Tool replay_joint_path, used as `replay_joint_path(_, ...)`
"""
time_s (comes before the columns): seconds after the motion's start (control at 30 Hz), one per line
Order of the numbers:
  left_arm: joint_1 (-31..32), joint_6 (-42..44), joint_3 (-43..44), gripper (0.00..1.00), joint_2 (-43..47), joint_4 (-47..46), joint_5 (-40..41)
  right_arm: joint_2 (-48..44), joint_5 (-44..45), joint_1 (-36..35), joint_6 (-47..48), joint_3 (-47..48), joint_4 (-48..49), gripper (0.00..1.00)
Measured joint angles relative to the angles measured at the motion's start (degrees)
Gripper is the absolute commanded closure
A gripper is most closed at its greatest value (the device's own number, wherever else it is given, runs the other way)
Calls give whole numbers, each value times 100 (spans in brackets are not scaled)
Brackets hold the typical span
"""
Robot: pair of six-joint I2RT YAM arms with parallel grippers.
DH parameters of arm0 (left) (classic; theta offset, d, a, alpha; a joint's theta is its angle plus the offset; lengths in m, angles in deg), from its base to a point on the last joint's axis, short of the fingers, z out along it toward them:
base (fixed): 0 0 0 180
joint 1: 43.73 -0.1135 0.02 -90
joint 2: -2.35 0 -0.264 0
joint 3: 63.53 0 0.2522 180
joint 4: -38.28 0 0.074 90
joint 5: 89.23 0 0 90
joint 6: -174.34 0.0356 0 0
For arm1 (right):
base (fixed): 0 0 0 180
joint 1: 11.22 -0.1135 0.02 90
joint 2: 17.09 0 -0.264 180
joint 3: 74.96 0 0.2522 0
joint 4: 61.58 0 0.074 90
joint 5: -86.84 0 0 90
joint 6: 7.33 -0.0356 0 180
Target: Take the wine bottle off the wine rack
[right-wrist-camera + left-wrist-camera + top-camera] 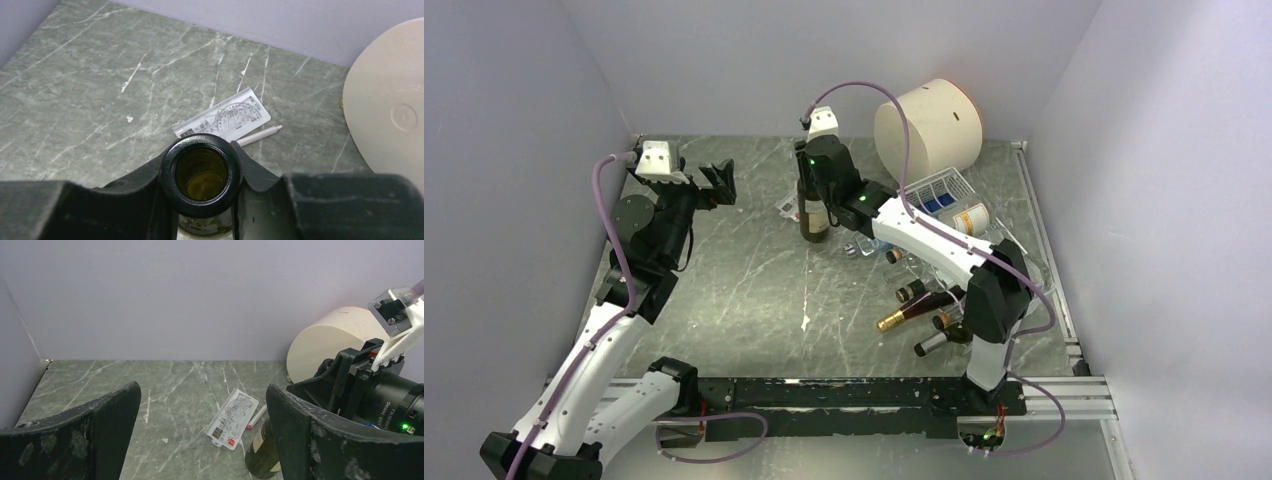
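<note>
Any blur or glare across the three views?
Top external: even light, sharp throughout. Left wrist: left end effector soft up close, protractor crisp. Right wrist: wine bottle mouth sharp, right end effector blurred.

Wine bottle (813,218) upright mid-table, w/ wine rack (937,186) to its right & cylinder (929,125) behind rack.
</note>
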Motion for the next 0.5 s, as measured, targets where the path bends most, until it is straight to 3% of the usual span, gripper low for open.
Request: replay_joint_path(0.5, 0, 31, 0, 2, -13, 0, 13, 612, -125, 92, -52, 271, 323, 100)
